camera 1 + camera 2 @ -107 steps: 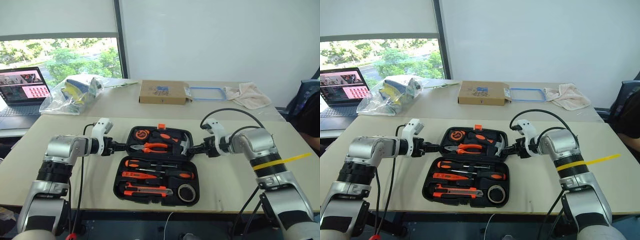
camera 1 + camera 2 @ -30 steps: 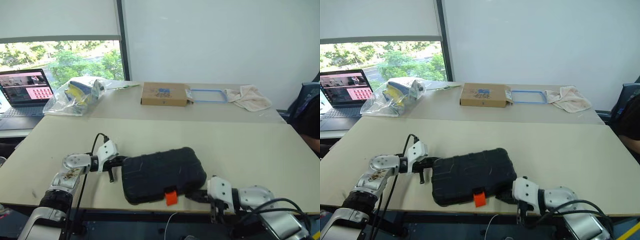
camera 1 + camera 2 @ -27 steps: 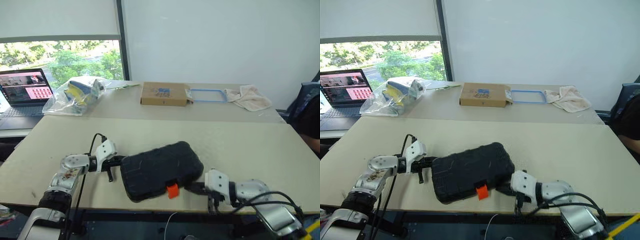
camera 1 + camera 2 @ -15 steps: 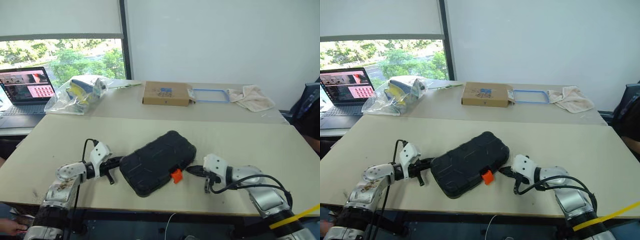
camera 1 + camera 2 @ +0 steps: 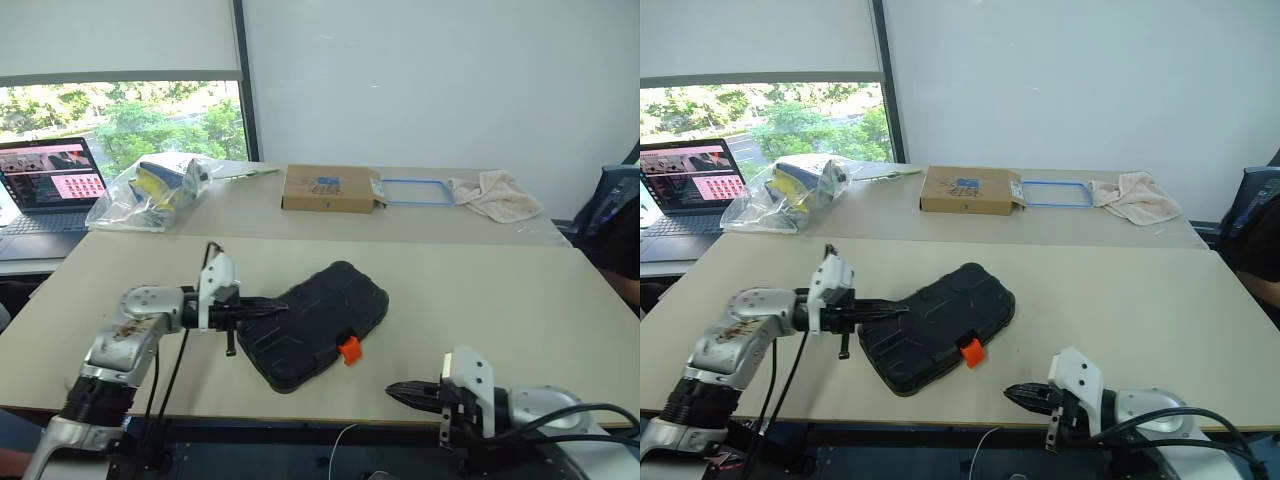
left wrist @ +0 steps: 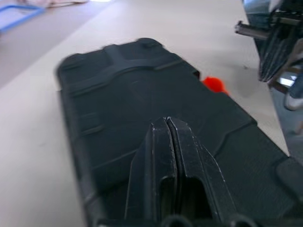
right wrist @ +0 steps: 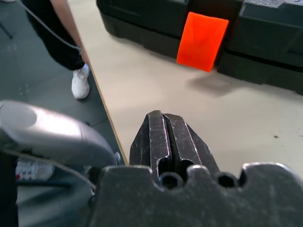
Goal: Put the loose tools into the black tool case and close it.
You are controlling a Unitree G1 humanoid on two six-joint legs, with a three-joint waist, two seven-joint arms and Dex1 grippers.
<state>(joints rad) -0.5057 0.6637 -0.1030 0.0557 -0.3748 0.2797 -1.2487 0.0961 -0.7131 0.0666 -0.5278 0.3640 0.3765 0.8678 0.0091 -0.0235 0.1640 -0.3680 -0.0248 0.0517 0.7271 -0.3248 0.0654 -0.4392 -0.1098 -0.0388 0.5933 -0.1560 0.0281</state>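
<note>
The black tool case [image 5: 318, 320] lies closed and slanted on the near table, its orange latch [image 5: 348, 349] sticking out of the side that faces me. The loose tools are hidden. My left gripper [image 5: 278, 305] is shut, and its tips reach over the lid at the case's left end; the left wrist view shows the fingers [image 6: 161, 142] pressed together above the ribbed lid [image 6: 118, 94]. My right gripper [image 5: 393, 389] is shut and empty near the table's front edge, apart from the case, right of and nearer than the latch [image 7: 202, 40].
On the back table are a flat cardboard box [image 5: 328, 186], a blue frame [image 5: 413, 188], a cloth [image 5: 495, 193], a plastic bag [image 5: 150, 188] and a laptop [image 5: 45, 180]. A person's leg and white shoe [image 7: 80, 81] show beyond the table's front edge [image 7: 102, 109].
The case has swung to a slant, away from the front edge. My left gripper rose and moved right over the case's end. My right gripper drew back from the latch toward the table's front edge.
</note>
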